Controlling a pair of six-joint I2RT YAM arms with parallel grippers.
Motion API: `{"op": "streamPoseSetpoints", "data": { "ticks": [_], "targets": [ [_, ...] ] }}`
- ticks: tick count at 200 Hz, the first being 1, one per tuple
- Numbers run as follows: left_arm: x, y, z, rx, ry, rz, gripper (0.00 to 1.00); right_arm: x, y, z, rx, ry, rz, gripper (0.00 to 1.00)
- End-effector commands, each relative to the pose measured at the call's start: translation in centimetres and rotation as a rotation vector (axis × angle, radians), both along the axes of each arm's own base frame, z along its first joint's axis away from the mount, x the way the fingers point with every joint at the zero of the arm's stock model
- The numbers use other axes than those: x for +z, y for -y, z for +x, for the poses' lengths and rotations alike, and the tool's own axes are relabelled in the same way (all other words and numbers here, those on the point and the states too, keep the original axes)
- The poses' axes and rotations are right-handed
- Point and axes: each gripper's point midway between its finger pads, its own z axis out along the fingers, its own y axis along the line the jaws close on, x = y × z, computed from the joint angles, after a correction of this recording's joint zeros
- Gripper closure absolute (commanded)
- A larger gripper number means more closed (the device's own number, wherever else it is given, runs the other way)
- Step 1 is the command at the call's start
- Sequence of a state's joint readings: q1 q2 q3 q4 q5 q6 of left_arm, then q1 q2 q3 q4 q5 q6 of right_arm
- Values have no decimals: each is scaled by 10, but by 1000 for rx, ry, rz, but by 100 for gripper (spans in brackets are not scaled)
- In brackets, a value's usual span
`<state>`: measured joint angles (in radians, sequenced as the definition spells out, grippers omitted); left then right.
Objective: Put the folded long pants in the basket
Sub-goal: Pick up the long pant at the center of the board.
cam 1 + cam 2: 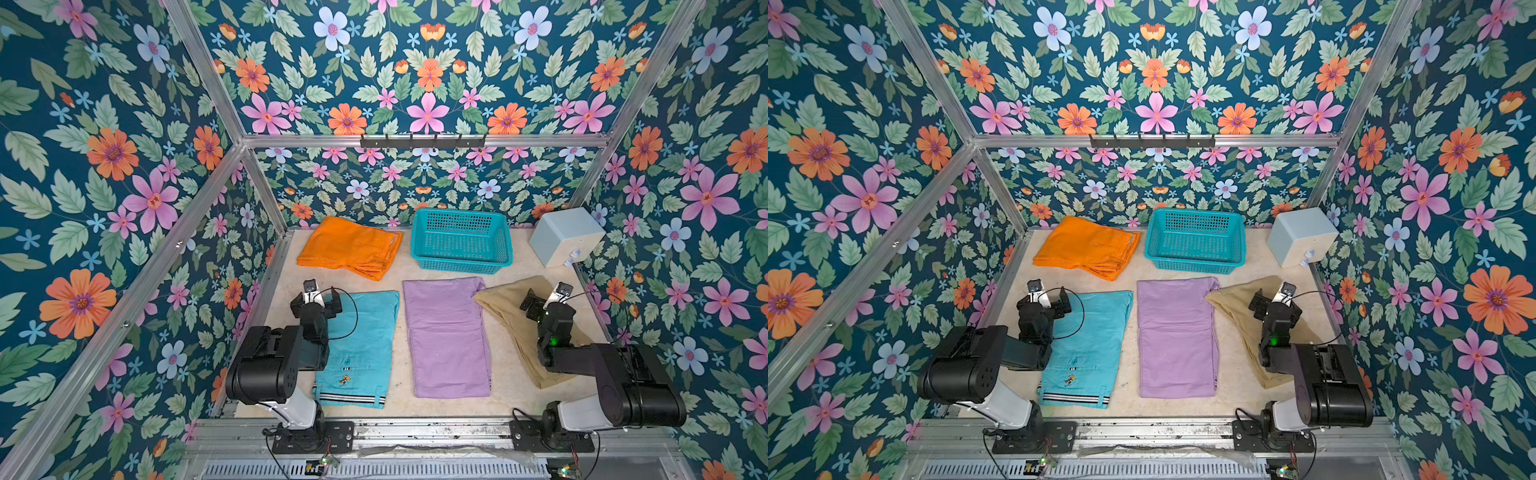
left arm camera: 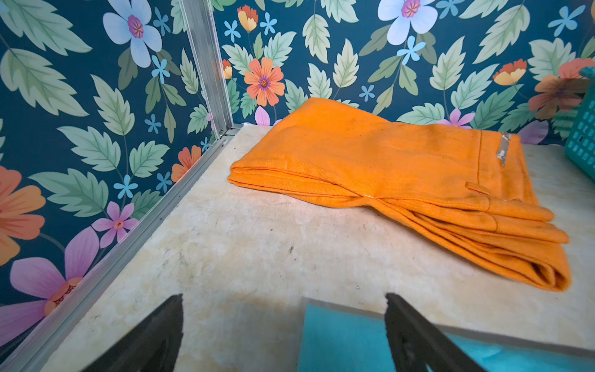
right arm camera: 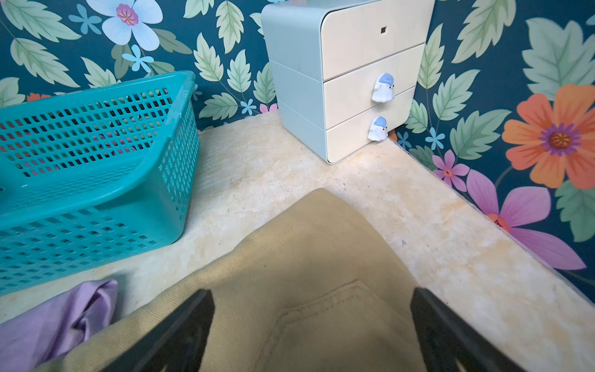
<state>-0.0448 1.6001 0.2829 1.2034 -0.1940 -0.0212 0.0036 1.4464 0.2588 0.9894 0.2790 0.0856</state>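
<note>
Four folded long pants lie on the beige table. The orange pair (image 1: 349, 247) (image 2: 402, 180) is at the back left, beside the empty teal basket (image 1: 461, 266) (image 3: 96, 193). In front lie the turquoise pair (image 1: 365, 345), the lilac pair (image 1: 446, 336) and the tan pair (image 1: 507, 307) (image 3: 306, 257), side by side. My left gripper (image 1: 316, 300) (image 2: 283, 299) hangs open over the far left corner of the turquoise pair (image 2: 341, 338), holding nothing. Over the tan pair's far end my right gripper (image 1: 546, 301) (image 3: 312, 296) is open too, with the cloth below its jaws.
A pale grey-blue drawer box (image 1: 565, 235) (image 3: 338, 80) with two small ghost-shaped knobs stands in the back right corner. Floral walls and aluminium frame rails close in the table on three sides. A black hook rail (image 1: 422, 141) hangs on the back wall.
</note>
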Motion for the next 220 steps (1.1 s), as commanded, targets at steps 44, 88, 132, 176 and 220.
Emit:
{"op": "streamPoseSetpoints", "data": {
  "ticks": [44, 88, 132, 176, 220],
  "targets": [
    [5, -1, 1, 2, 20, 0, 0, 3, 1, 1, -7, 14, -1, 1],
    [5, -1, 1, 1, 22, 0, 1, 4, 1, 1, -7, 16, 0, 1],
    [5, -1, 1, 2, 22, 0, 1, 4, 1, 1, -7, 16, 0, 1],
    [6, -1, 1, 1, 23, 0, 0, 4, 1, 1, -7, 15, -1, 1],
    [41, -14, 4, 119, 21, 20, 1, 20, -2, -3, -3, 45, -24, 1]
  ]
}}
